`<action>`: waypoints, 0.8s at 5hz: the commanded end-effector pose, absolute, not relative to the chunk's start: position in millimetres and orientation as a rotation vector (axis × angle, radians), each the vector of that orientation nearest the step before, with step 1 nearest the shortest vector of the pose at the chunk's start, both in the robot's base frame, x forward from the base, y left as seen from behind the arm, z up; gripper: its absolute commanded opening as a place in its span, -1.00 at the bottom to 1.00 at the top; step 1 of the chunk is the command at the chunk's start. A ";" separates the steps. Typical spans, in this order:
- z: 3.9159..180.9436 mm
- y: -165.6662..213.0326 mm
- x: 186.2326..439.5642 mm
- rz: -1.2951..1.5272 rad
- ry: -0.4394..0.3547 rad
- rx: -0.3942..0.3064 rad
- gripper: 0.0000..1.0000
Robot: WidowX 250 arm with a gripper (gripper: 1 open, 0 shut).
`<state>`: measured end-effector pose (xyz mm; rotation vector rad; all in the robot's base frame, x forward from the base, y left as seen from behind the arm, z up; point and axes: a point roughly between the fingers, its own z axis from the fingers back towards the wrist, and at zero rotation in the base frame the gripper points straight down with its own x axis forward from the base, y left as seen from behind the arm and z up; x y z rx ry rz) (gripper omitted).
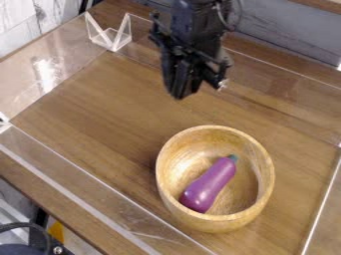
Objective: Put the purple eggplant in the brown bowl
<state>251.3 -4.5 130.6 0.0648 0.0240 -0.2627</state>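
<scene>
Eggplant: the purple eggplant [209, 184] lies inside the brown bowl [172, 151].
Fingers: the gripper [184, 88] is pinched closed, holding nothing.
Risk: a low swing could bump the bowl.

one purple eggplant [209, 184], one brown bowl [253, 202]

arm [193, 20]: we see it cut off by the top edge above the brown bowl [253, 204]; its upper links lie out of frame.
gripper [182, 88]: motion-blurred up and left of the brown bowl; we cannot make out separate fingers or any gap.
purple eggplant [209, 184]: inside the brown bowl; its underside is hidden against the hollow, and the stem cap is too small for detail.
clear stand [107, 32]: far up-left of the brown bowl; its form is unclear to us.
</scene>
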 end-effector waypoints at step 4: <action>149.9 -23.7 231.2 -0.259 -0.044 0.051 -1.00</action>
